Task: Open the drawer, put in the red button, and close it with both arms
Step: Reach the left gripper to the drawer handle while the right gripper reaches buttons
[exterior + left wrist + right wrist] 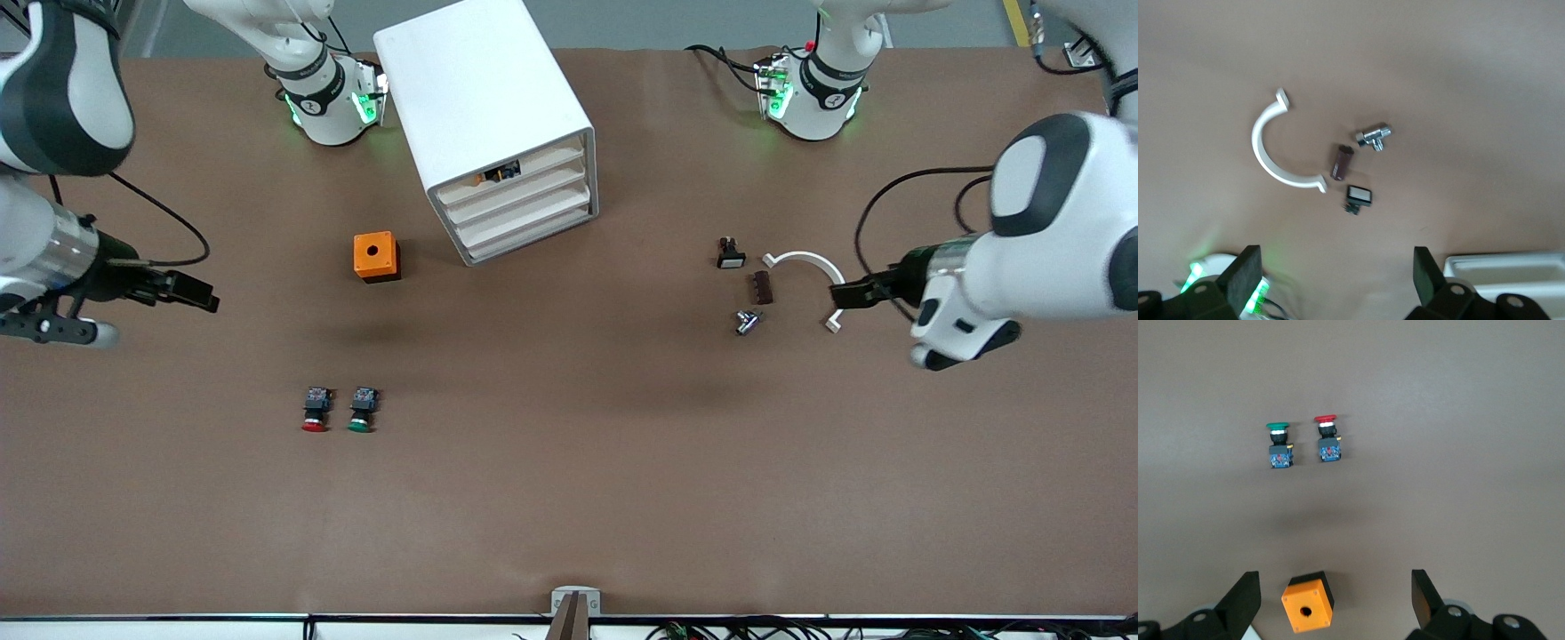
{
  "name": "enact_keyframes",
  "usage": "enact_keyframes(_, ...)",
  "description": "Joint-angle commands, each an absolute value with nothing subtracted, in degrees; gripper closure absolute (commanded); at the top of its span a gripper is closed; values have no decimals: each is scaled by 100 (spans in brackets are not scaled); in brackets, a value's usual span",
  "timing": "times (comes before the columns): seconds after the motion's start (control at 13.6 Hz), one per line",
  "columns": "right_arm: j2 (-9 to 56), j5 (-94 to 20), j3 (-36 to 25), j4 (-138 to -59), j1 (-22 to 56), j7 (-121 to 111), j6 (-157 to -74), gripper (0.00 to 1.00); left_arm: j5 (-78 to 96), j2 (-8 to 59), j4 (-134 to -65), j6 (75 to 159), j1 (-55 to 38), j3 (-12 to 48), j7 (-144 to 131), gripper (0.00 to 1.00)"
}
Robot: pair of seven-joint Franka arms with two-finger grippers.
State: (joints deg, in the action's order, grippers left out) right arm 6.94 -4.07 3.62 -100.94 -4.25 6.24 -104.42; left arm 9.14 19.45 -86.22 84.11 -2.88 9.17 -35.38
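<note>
red button (pixel 315 414) just beside green button (pixel 362 412), open table around

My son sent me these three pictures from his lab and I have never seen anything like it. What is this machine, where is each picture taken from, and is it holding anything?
It is two white robot arms at a brown table. The big picture looks down from a high camera facing them; the other two come from cameras on each arm's wrist.

The left gripper hangs open and empty over a white curved clip, a brown block, a metal fitting and a small black switch. The right gripper hangs open and empty over the right arm's end of the table, with an orange box showing between its fingers.

The red button and green button lie side by side, nearer the front camera than the box. The white cabinet has all four drawers shut, including the drawer second from top.
</note>
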Motion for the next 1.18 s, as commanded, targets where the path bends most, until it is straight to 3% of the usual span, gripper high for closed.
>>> enact_keyframes(0.0, 869, -466, 352, -10221, -378, 694, -10818, 0, 984, 2389, -8281, 8358, -728, 905, -4881, 0)
enact_keyframes(0.37, 1519, -466, 352, -10607, -124, 957, -11792, 0, 1861, 3092, -8077, 8560, -1511, 905, -8607, 0)
enact_keyframes(0.88, 2583, -466, 352, -10890, 18, 1151, -13340, 0, 3821, 3778, -8121, 8578, -2258, 905, -11199, 1)
enact_keyframes(1.1, 2996, -466, 352, -10890, 35, 1160, -13885, 0, 4787, 4244, -8130, 8578, -2364, 896, -12048, 6)
